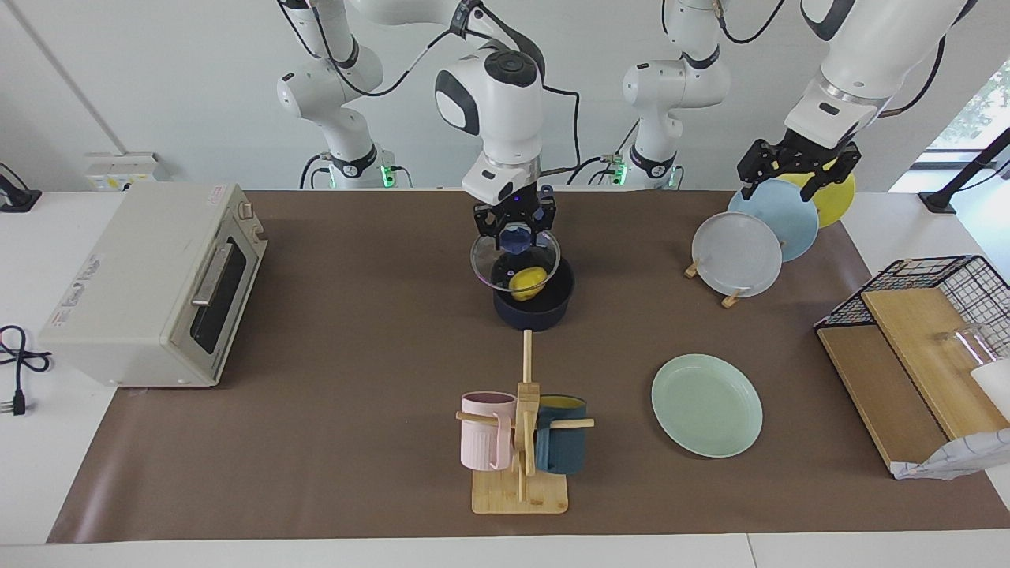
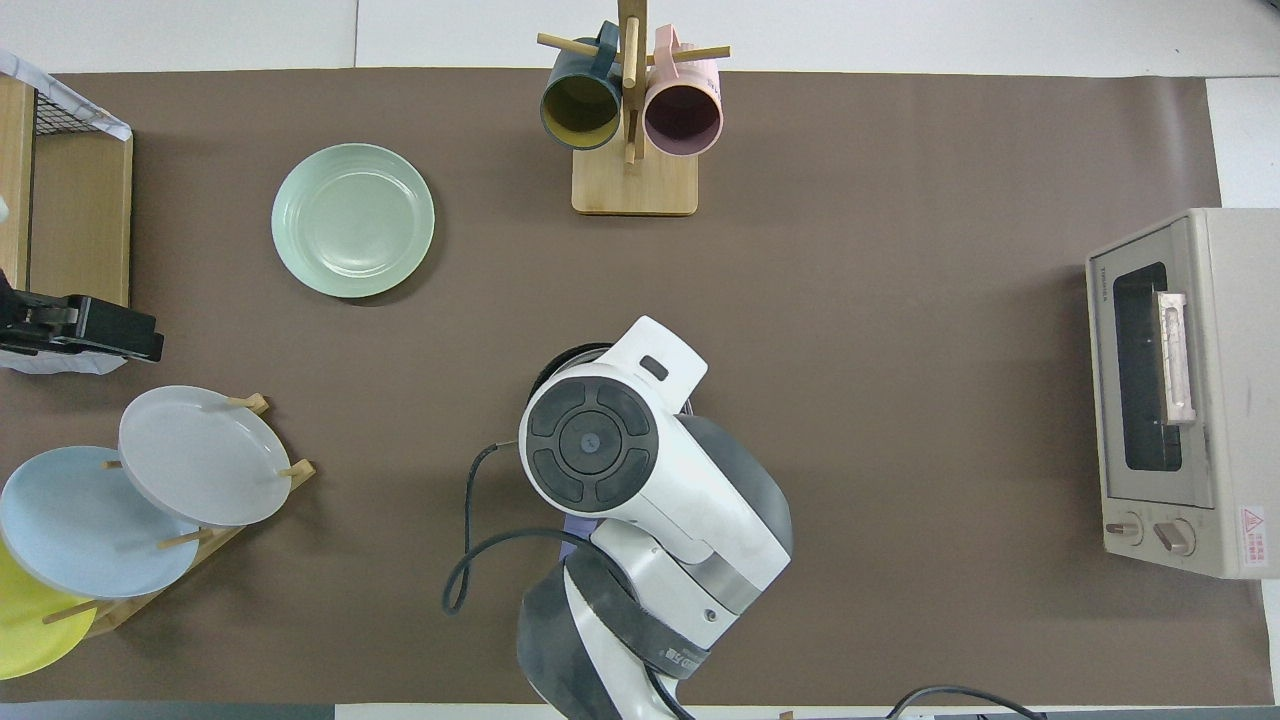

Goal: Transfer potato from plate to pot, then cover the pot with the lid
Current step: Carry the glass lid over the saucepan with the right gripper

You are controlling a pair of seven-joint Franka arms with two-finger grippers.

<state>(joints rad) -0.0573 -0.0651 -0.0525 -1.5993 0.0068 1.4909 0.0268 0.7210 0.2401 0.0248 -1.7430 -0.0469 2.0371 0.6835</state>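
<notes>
Nearest the robots, right end effector (image 1: 514,226) clamped on blue knob of the glass lid (image 1: 515,261), holding it tilted just above the pot (image 1: 533,304); lid not seated on the rim. Potato (image 1: 528,282) sits inside the pot, seen through the glass. Pot stands mid-table on the brown mat (image 1: 355,379); in the overhead view the right arm's wrist covers almost all of it, only a sliver of rim (image 2: 560,362) showing. Left end effector (image 1: 798,170) hangs over the upright plates in the wooden rack (image 1: 757,237) at the left arm's end of the table, fingers spread wide, holding nothing; left arm waiting. Toaster oven (image 1: 150,284) at the right arm's end, door shut. Farther from the robots than the pot: mint-green plate (image 1: 706,405), bare, toward the left arm's end. Mug tree (image 1: 521,442) farthest out, pink mug (image 1: 486,430) and dark teal mug (image 1: 562,444) hung on it. Wire basket on a wooden board (image 1: 915,347) at table edge by the left arm's end.
</notes>
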